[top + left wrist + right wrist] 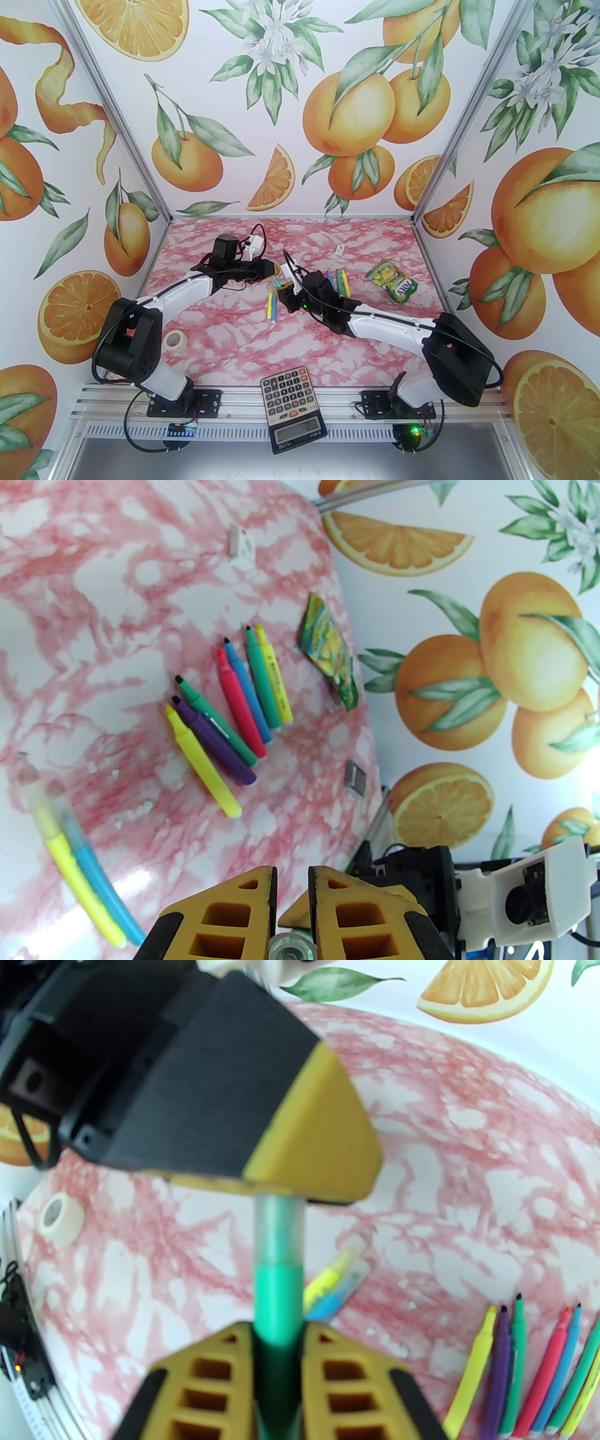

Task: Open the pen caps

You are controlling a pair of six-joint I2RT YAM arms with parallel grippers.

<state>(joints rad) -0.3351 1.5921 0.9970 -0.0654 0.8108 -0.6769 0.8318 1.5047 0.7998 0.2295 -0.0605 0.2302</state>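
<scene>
1. Calculator (293, 405) and tape roll (176, 340) sit at the near side of the desk (375, 337), well apart from the work.
2. Yellow and blue pens (271, 305) lie side by side on the desk just nearer than the hands, caps on.
3. Risk: an off-axis pull or a weak pinch lets the cap (279, 1227) slip free. The green pen (277, 1288) could also twist in the grip and drop onto the two pens below. The right hand (279, 1332) is clamped on the green barrel. The translucent cap pokes out ahead, its far end pinched in the left hand (291, 878), whose fingers are nearly together. The cap looks seated, not yet off.
4. Farther right are seven uncapped pens (229, 714) in a row, with the snack pouch (330, 653) beyond, both apart from the hands.
</scene>
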